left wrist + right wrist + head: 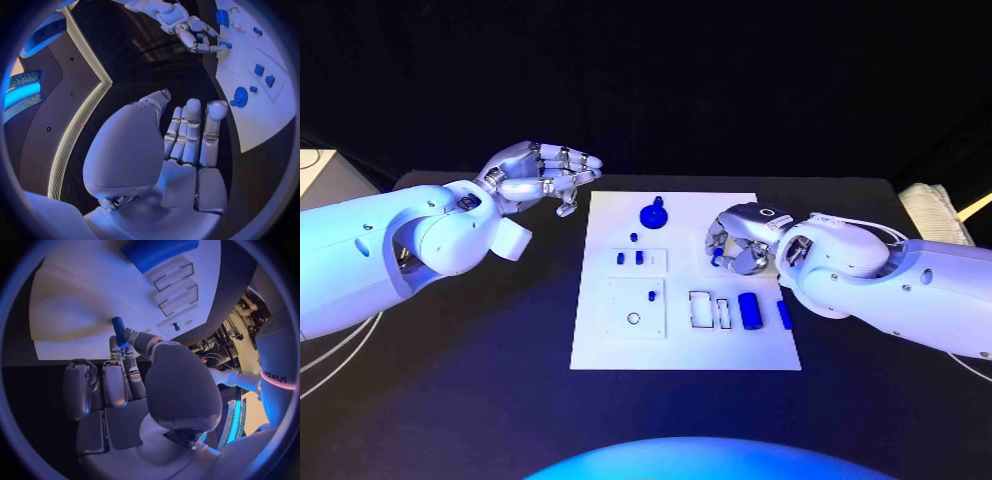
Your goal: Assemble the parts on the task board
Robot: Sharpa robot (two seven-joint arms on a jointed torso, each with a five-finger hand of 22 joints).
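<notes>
We see the black table (473,380) spreading under everything, a pale cushion-like object (930,212) near its far right corner, and a light flat surface (326,172) with a thin dark cable at the left edge.

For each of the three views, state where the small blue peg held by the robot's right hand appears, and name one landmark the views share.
Head view: blue peg in the right hand, over the board's right part.
Left wrist view: peg at that hand's fingertips.
Right wrist view: peg pinched above the fingers.
Shared landmark: the white task board.
</notes>
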